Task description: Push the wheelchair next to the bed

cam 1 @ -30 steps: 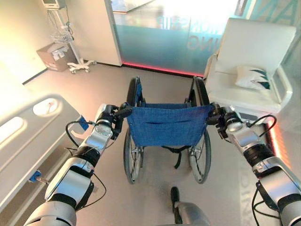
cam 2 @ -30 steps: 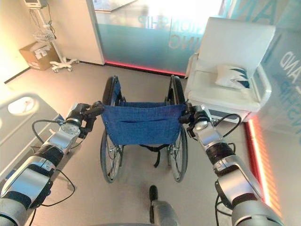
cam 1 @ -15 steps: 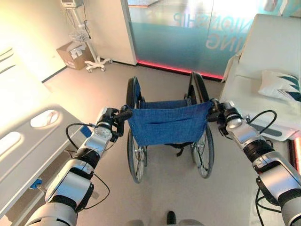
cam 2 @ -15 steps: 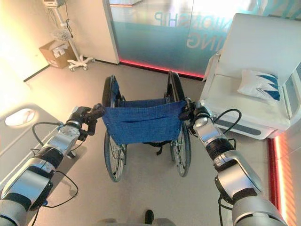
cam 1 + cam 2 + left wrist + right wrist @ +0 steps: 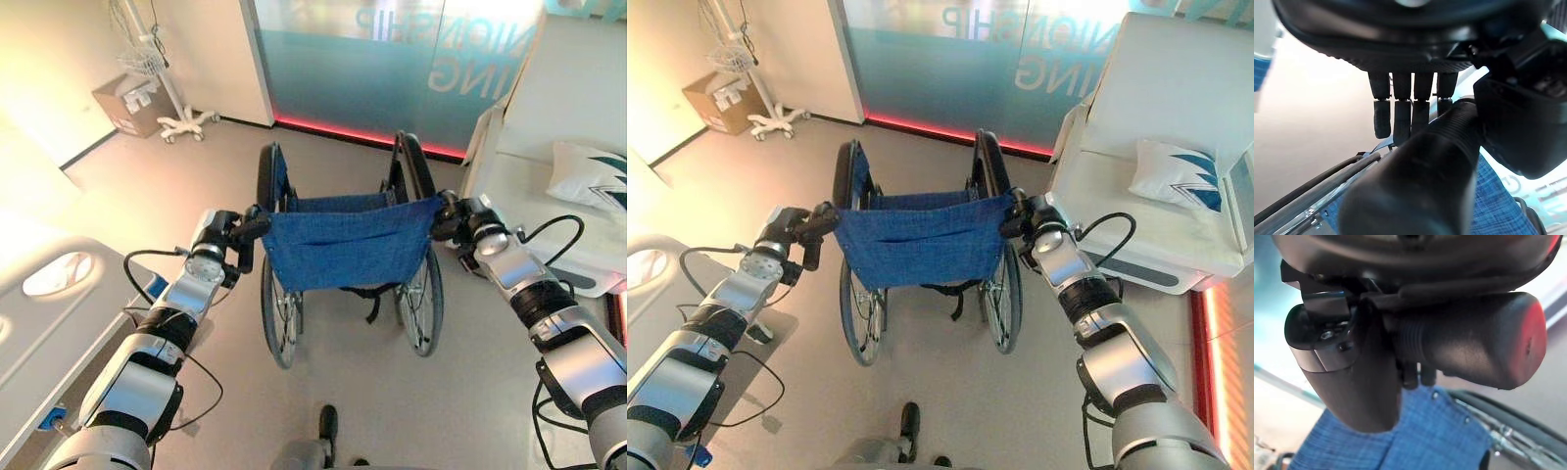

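Observation:
The wheelchair (image 5: 348,245) with its blue cloth back stands on the floor straight ahead, facing away from me. My left hand (image 5: 233,235) is curled round its left push handle (image 5: 1420,176), fingers (image 5: 1400,110) wrapped behind the ribbed grip. My right hand (image 5: 453,217) is shut on the right push handle (image 5: 1469,342), with the blue cloth just past it. The bed (image 5: 59,294), with its white side rail, lies along my left, a short gap from the wheelchair's left wheel (image 5: 276,313).
A white armchair (image 5: 1136,186) with a patterned cushion (image 5: 1181,174) stands close on the right. At the back left are a wheeled stand (image 5: 176,113) and a cardboard box (image 5: 125,103). A frosted glass wall (image 5: 392,69) closes the far side.
The whole view has shifted: the bed rail has slid back and down at the left and the armchair sits nearer. Both hands keep their hold on the handles.

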`<state>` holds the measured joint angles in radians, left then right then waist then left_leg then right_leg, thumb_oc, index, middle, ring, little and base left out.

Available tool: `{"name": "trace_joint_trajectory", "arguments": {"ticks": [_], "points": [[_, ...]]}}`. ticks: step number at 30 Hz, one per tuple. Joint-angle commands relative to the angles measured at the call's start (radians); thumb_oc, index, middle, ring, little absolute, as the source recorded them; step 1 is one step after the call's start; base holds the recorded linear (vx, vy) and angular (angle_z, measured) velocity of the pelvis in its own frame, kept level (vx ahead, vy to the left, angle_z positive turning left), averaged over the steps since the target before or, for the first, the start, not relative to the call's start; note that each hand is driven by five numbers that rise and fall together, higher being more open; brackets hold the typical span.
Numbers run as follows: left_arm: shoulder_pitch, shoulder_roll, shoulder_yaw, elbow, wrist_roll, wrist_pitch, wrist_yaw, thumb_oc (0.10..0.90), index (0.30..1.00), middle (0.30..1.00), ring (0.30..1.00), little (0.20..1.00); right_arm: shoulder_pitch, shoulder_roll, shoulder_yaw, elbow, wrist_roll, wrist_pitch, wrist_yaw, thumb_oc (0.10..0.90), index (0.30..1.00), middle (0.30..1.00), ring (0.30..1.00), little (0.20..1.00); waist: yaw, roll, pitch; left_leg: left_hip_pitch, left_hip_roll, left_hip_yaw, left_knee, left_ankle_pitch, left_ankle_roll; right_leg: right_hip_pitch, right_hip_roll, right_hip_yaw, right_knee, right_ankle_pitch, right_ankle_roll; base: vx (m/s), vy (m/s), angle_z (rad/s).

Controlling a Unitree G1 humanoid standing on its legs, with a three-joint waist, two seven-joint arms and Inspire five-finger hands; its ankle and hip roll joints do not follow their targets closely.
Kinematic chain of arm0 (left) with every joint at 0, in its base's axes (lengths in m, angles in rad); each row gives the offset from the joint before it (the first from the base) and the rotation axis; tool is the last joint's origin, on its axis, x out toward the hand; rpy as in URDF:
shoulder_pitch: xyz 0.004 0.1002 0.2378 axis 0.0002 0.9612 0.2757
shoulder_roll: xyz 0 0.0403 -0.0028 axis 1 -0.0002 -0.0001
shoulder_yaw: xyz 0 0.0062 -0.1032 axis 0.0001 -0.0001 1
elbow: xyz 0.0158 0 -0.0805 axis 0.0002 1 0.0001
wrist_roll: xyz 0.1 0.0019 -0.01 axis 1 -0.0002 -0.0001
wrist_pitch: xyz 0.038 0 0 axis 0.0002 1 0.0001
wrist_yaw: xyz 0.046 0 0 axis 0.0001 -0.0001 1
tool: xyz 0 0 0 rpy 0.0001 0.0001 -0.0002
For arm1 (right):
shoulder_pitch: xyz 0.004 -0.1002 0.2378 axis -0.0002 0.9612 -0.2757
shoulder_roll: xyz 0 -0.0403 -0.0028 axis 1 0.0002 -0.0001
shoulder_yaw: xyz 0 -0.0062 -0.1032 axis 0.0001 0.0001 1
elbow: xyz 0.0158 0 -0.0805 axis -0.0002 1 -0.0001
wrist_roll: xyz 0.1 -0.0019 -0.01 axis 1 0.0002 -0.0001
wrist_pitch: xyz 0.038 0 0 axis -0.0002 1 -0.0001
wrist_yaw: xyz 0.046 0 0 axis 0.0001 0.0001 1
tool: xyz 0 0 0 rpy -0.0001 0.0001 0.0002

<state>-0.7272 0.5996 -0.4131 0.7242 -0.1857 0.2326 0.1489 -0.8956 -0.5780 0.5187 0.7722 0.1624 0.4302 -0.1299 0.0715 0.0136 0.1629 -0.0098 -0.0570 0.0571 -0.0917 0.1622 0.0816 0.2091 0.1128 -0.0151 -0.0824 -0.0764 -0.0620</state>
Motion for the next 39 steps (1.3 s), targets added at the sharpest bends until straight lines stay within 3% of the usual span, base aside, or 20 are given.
{"name": "trace_joint_trajectory", "arguments": {"ticks": [1, 5, 8, 9, 10, 14, 18, 21, 23, 25, 28, 36, 39], "points": [[0.035, -0.005, -0.048, 0.012, 0.034, -0.025, -0.066, 0.400, 0.300, 0.300, 0.300, 0.300, 0.009, -0.031, 0.076, 0.014, -0.148, -0.156, 0.088, 0.400, 0.300, 0.300, 0.300, 0.300, 0.046, -0.041, -0.030, -0.120, -0.043, 0.014, 0.132, -0.056, -0.084, -0.022, -0.150, -0.086, 0.051, 0.077, 0.100, 0.12, 0.081, -0.02], [0.048, 0.007, -0.058, -0.023, 0.056, -0.019, -0.114, 0.400, 0.300, 0.300, 0.300, 0.300, -0.017, -0.038, 0.086, 0.067, -0.177, -0.183, 0.113, 0.400, 0.300, 0.300, 0.300, 0.300, 0.079, -0.040, -0.038, -0.118, -0.051, -0.012, 0.120, -0.056, -0.057, -0.024, -0.169, -0.094, 0.149, 0.040, 0.121, 0.18, 0.098, -0.22], [0.060, 0.017, -0.073, -0.055, 0.072, -0.008, -0.143, 0.400, 0.300, 0.300, 0.300, 0.300, -0.007, -0.046, 0.084, 0.076, -0.185, -0.189, 0.119, 0.400, 0.300, 0.300, 0.300, 0.300, 0.087, -0.046, -0.048, -0.112, -0.064, -0.024, 0.108, -0.054, -0.039, -0.042, -0.170, -0.083, 0.261, 0.073, 0.141, 0.22, 0.060, -0.03], [0.074, 0.026, -0.091, -0.096, 0.075, 0.010, -0.165, 0.400, 0.300, 0.300, 0.300, 0.300, 0.019, -0.070, 0.074, 0.059, -0.177, -0.182, 0.124, 0.400, 0.300, 0.300, 0.300, 0.300, 0.073, -0.051, -0.050, -0.088, -0.074, -0.053, 0.108, -0.060, -0.028, -0.111, -0.166, -0.068, 0.364, 0.146, 0.163, 0.32, 0.023, 0.22], [0.075, 0.024, -0.097, -0.103, 0.074, 0.014, -0.173, 0.400, 0.300, 0.300, 0.300, 0.300, 0.030, -0.080, 0.070, 0.049, -0.176, -0.176, 0.128, 0.400, 0.300, 0.300, 0.300, 0.300, 0.059, -0.051, -0.045, -0.067, -0.073, -0.068, 0.110, -0.066, -0.026, -0.160, -0.175, -0.063, 0.382, 0.173, 0.169, 0.40, 0.008, 0.34], [0.055, 0.018, -0.119, -0.110, 0.082, 0.013, -0.197, 0.400, 0.300, 0.300, 0.300, 0.300, 0.020, -0.121, 0.062, 0.035, -0.172, -0.174, 0.149, 0.400, 0.300, 0.300, 0.300, 0.300, -0.014, -0.038, 0.023, 0.053, -0.062, -0.144, 0.119, -0.146, -0.019, -0.369, -0.223, -0.031, 0.310, 0.256, 0.171, 0.36, -0.126, 0.47], [0.030, 0.030, -0.127, -0.090, 0.062, -0.027, -0.201, 0.400, 0.300, 0.300, 0.300, 0.300, 0.004, -0.139, 0.059, 0.010, -0.199, -0.163, 0.164, 0.400, 0.300, 0.300, 0.300, 0.300, -0.055, -0.053, 0.063, 0.104, -0.065, -0.225, 0.154, -0.241, -0.019, -0.429, -0.253, 0.043, 0.072, 0.321, 0.201, 0.35, -0.264, 0.75], [0.034, 0.018, -0.116, -0.092, 0.082, -0.043, -0.215, 0.400, 0.300, 0.300, 0.300, 0.300, -0.001, -0.155, 0.059, -0.021, -0.224, -0.133, 0.183, 0.400, 0.300, 0.300, 0.300, 0.300, -0.066, -0.063, 0.067, 0.135, -0.037, -0.271, 0.163, -0.274, -0.039, -0.431, -0.252, 0.087, 0.064, 0.325, 0.207, 0.37, -0.351, 0.52], [0.055, 0.001, -0.107, -0.097, 0.084, -0.038, -0.207, 0.400, 0.300, 0.300, 0.300, 0.300, 0.002, -0.169, 0.062, -0.031, -0.222, -0.131, 0.203, 0.400, 0.300, 0.300, 0.300, 0.300, -0.063, -0.074, 0.054, 0.127, -0.011, -0.269, 0.171, -0.269, -0.059, -0.390, -0.244, 0.078, 0.098, 0.297, 0.198, 0.32, -0.351, 0.72], [0.069, -0.018, -0.108, -0.094, 0.094, -0.023, -0.193, 0.400, 0.300, 0.300, 0.300, 0.300, -0.014, -0.186, 0.091, -0.052, -0.237, -0.131, 0.234, 0.400, 0.300, 0.300, 0.300, 0.300, -0.057, -0.089, 0.047, 0.112, 0.049, -0.231, 0.197, -0.238, -0.097, -0.344, -0.253, 0.018, 0.140, 0.265, 0.183, 0.35, -0.327, 0.87], [0.056, -0.034, -0.111, -0.082, 0.101, -0.026, -0.183, 0.400, 0.300, 0.300, 0.300, 0.300, -0.038, -0.203, 0.103, -0.078, -0.222, -0.120, 0.235, 0.400, 0.300, 0.300, 0.300, 0.300, -0.062, -0.097, 0.051, 0.096, 0.104, -0.178, 0.206, -0.184, -0.122, -0.316, -0.248, -0.052, 0.154, 0.231, 0.164, 0.24, -0.260, 0.92], [0.015, -0.022, -0.106, -0.065, 0.109, -0.015, -0.188, 0.400, 0.300, 0.300, 0.300, 0.300, -0.115, -0.210, 0.145, -0.085, -0.212, -0.111, 0.249, 0.400, 0.300, 0.300, 0.300, 0.300, -0.065, -0.093, 0.065, 0.100, 0.165, -0.130, 0.211, -0.100, -0.162, -0.281, -0.220, -0.143, 0.170, 0.173, 0.127, 0.18, -0.201, 0.57], [0.012, -0.030, -0.108, -0.047, 0.114, -0.019, -0.192, 0.400, 0.300, 0.300, 0.300, 0.300, -0.126, -0.208, 0.159, -0.077, -0.209, -0.107, 0.253, 0.400, 0.300, 0.300, 0.300, 0.300, -0.086, -0.097, 0.051, 0.117, 0.202, -0.067, 0.290, -0.035, -0.180, -0.286, -0.217, -0.196, 0.175, 0.167, 0.105, 0.18, -0.189, 0.41]]}}
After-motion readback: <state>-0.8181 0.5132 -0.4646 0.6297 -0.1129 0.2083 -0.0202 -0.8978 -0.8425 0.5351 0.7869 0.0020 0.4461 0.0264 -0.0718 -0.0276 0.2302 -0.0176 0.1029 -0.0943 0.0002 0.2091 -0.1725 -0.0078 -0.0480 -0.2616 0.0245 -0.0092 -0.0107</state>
